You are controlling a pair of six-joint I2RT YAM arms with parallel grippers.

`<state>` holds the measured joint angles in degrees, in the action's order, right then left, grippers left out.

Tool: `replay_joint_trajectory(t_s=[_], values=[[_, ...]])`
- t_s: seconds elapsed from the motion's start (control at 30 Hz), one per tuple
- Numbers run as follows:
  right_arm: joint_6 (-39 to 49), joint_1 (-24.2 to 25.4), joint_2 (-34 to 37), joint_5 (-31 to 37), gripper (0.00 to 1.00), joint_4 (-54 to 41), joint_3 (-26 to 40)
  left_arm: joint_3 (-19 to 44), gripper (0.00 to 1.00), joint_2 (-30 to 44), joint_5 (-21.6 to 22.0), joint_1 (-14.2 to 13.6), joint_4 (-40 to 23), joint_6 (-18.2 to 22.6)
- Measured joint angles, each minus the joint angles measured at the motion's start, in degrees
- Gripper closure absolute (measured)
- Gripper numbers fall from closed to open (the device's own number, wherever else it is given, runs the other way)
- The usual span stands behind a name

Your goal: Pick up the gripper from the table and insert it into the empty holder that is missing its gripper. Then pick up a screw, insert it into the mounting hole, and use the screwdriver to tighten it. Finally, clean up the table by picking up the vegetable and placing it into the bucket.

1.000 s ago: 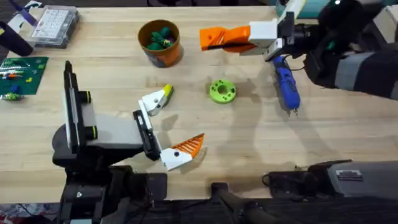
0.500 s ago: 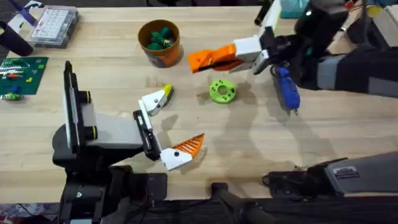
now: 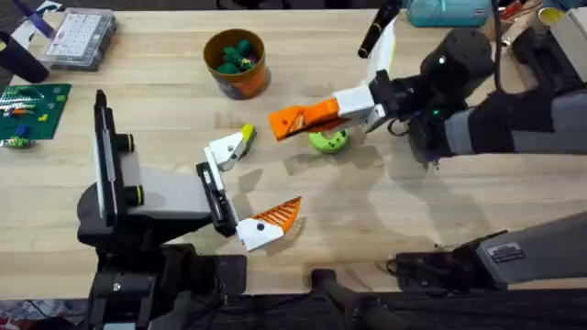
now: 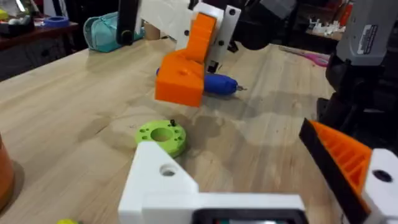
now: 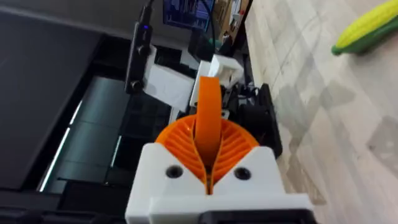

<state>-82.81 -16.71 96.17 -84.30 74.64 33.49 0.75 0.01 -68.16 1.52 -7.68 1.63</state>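
The gripper (image 3: 316, 115), all orange, is hanging in the air over the middle of the worktop (image 3: 385, 220), just above the green disc (image 3: 327, 138), with the right claw (image 5: 208, 152) clenching its tip and its base pointing toward the left side. The left claw (image 3: 248, 188) is hanging over the worktop, one finger in place and the other mount bare, and it is spread open. For this step, I judge the right arm should be lining the orange base up squarely with that bare holder (image 4: 163, 180) and sliding in slowly, keeping the mounting holes matched. The screwdriver (image 4: 219, 84) is lying toward the right edge, and the bucket (image 3: 236, 62) is standing near the back edge. The worktop is pale wood, with a parts box (image 3: 81, 37) at the back left corner.
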Motion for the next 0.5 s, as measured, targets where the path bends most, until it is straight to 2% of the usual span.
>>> replay_joint_trajectory(t_s=[0.23,0.5], values=[[-4.64,-0.18,0.01,0.01,0.992,2.48,-3.69,0.00,0.014,-0.01,0.00,0.00,0.00,0.00],[-5.64,-1.96,0.16,0.28,0.992,2.57,-4.04,0.00,0.015,-0.02,0.00,0.00,0.00,0.00]])
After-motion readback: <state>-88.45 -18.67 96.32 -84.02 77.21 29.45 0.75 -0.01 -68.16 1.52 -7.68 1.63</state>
